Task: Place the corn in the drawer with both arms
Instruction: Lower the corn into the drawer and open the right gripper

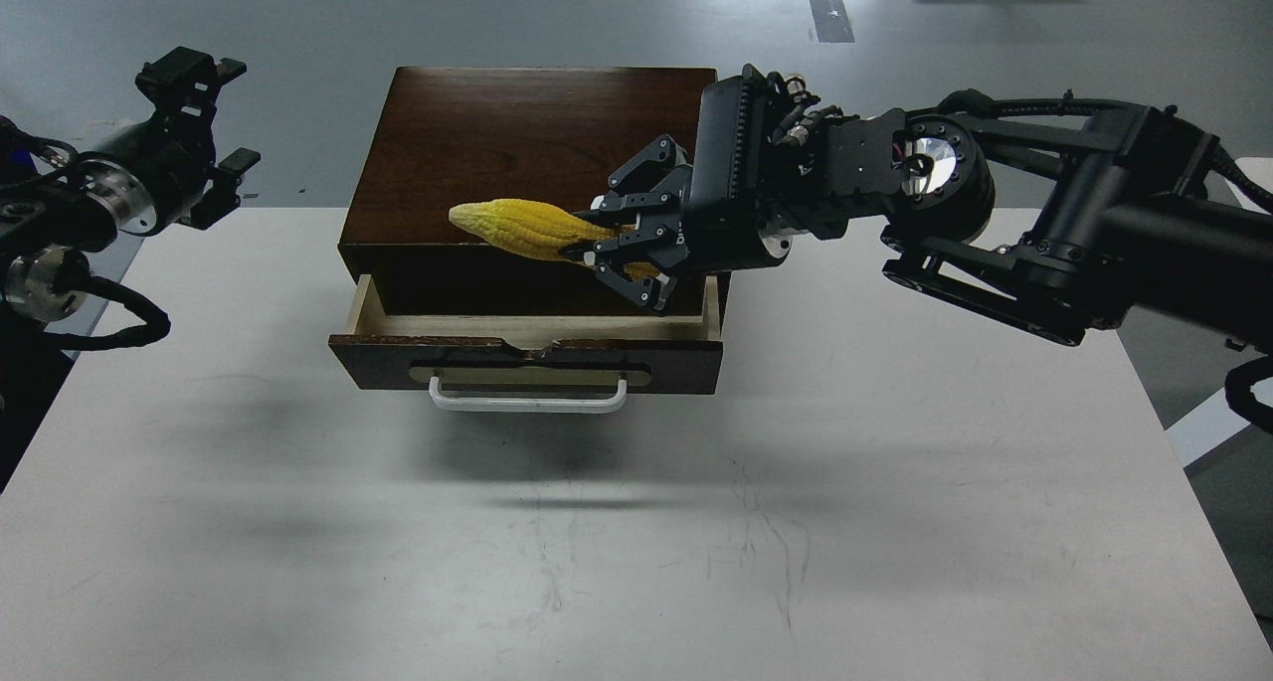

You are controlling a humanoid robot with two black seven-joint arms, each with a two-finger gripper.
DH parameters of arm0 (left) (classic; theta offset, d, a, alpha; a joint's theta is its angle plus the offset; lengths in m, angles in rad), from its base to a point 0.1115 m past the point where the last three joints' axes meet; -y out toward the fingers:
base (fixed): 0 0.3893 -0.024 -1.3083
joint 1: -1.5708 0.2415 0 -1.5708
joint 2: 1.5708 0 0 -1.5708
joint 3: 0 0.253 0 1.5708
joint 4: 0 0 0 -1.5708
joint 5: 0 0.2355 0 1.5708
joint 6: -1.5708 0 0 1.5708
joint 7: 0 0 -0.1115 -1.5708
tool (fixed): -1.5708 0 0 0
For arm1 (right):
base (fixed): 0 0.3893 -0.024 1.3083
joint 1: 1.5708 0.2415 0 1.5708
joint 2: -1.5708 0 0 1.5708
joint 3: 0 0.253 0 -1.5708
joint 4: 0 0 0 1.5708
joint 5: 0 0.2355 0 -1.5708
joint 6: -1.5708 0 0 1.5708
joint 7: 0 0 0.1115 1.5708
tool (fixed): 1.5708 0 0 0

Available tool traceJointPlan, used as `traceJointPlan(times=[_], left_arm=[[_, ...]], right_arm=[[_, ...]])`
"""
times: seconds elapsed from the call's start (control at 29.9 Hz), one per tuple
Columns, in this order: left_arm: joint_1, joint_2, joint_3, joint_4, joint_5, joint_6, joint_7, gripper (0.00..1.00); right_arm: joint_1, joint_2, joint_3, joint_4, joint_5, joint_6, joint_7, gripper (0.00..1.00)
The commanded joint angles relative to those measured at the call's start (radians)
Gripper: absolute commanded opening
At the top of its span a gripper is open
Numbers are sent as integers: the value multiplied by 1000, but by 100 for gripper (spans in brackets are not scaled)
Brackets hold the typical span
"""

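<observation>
The yellow corn [517, 228] lies level in the air, tip pointing left, in front of the dark wooden box [537, 144] and above the open drawer [527, 358]. My right gripper [612, 242] is shut on the corn's thick right end. The drawer is pulled partway out, showing pale wood inside and a white bar handle [527, 399] in front. My left gripper [204, 114] is open and empty, raised at the far left, well away from the box.
The box stands at the back middle of the white table [636, 522]. My right arm [995, 214] reaches across the table's back right. Grey floor lies beyond the table's far edge.
</observation>
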Motion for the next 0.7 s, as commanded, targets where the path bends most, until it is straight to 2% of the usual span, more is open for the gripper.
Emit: traceJointPlan(times=[0.0, 0.07, 0.1, 0.23, 0.37, 0.53, 0.67], left_arm=[[1, 5, 0, 0, 0, 0, -1, 98], [1, 12, -1, 0, 0, -3, -1, 98], [1, 12, 0, 0, 0, -3, -1, 98], [-1, 19, -1, -1, -2, -12, -2, 98], [-1, 39, -11, -7, -9, -77, 1, 98], [-2, 32, -12, -7, -14, -84, -1, 98], [-2, 31, -12, -7, -14, -84, -2, 98]], right_arm=[[-17, 25, 3, -13, 5, -4, -3, 64], [-21, 37, 6, -13, 12, -10, -9, 90], [-21, 39, 6, -13, 13, -14, -11, 94], [-23, 40, 14, -17, 18, -31, -33, 98], [-31, 40, 15, -17, 33, -53, -40, 98], [-37, 37, 49, -20, 56, -89, -43, 99], [-69, 40, 118, -24, 168, -112, -44, 100]])
